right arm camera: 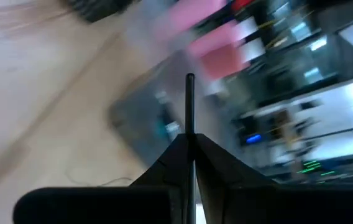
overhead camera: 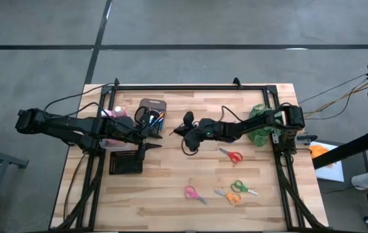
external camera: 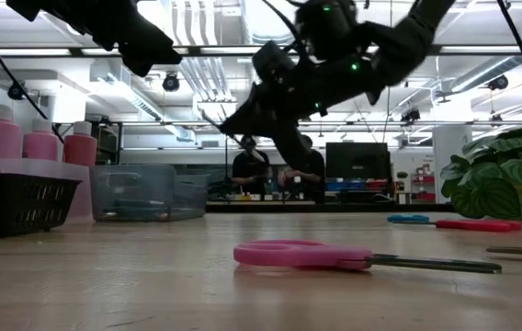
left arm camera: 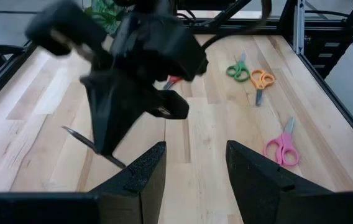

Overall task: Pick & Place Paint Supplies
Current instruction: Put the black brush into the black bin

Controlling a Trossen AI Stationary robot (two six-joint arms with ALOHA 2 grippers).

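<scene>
Above the table (overhead camera: 171, 188), the right tool (right arm camera: 190, 146) pinches a thin dark paintbrush (right arm camera: 189, 102), seemingly near the clear bin (overhead camera: 151, 111). The left tool (left arm camera: 192, 171), fingers spread, hovers beside the black basket (overhead camera: 125, 162). Pink bottles (external camera: 36, 142) stand at the left.

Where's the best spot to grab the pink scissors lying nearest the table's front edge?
Probably across the blades of the pink scissors, coming straight down. They lie flat and closed on the bare table, and the blades form one narrow bar, easier to pinch than the wide handle loops.
</scene>
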